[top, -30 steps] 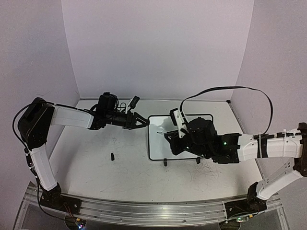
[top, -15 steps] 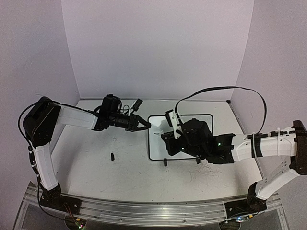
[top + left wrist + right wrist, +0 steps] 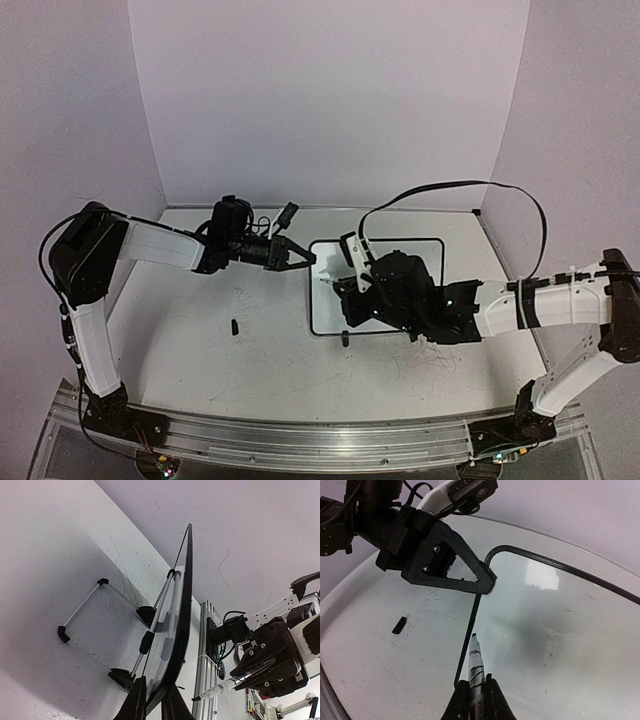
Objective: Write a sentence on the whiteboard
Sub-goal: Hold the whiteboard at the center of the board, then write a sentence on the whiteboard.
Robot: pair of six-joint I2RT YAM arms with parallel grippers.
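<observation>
So the biggest thing here is the scuffed white table point(image 3: 200, 360). The whiteboard point(image 3: 325, 305) is around the middle of it, a bit toward the back, propped on its wire stand point(image 3: 85, 610) with little black feet.

My left gripper point(image 3: 300, 258) comes in from the left and is pinched narrow on the board's left edge, one finger on each side of the black frame. The left wrist view shows that best, with the frame running right down between my fingertips point(image 3: 137, 700). From the right wrist view you can see one of those fingers as a black triangle sitting on the board's top-left corner.

My right gripper point(image 3: 345, 285) hangs over the left part of the board, closed around a marker point(image 3: 475, 665). The marker's tip points at the board just inside the left frame. Honestly can't tell if it's touching the surface. The white surface there shows only a few faint grey smudges point(image 3: 550, 640).

Smallest bit: a little black piece point(image 3: 234, 326) lying on the table, well left of the board.
</observation>
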